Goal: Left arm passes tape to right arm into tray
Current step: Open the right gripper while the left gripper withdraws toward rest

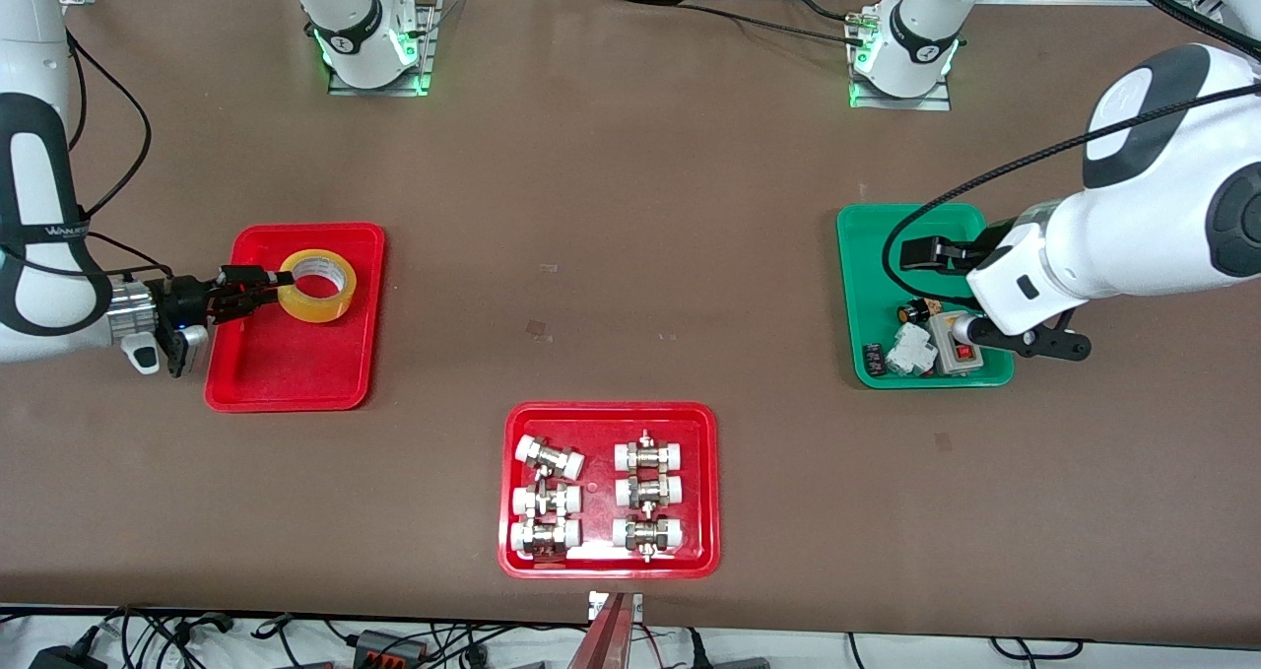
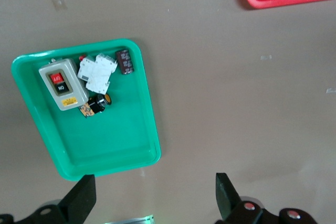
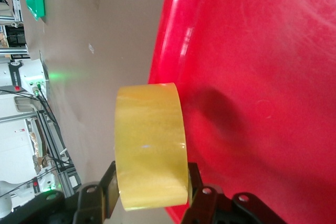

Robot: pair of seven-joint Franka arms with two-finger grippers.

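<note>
While the right gripper point(image 1: 264, 285) was clamped across the width of the tape point(image 1: 317, 285), one finger on each flat side, the roll was held over the tray point(image 1: 286, 373), at the part of it farther from the front camera. In the right wrist view the tape point(image 3: 150, 145) was seen between the black fingers point(image 3: 110, 190), above the red tray floor point(image 3: 262, 77). The right arm point(image 1: 39, 255) was extended from its own end of the table. The left gripper point(image 2: 155, 195) was held with its jaws spread wide and nothing between them, over the green tray point(image 1: 867, 255), which held a switch box point(image 2: 63, 83) and small parts. The left arm point(image 1: 1133, 245) was moving. Nearer the front camera lay a wider red tray point(image 1: 611, 566) of metal fittings point(image 1: 645, 492).
</note>
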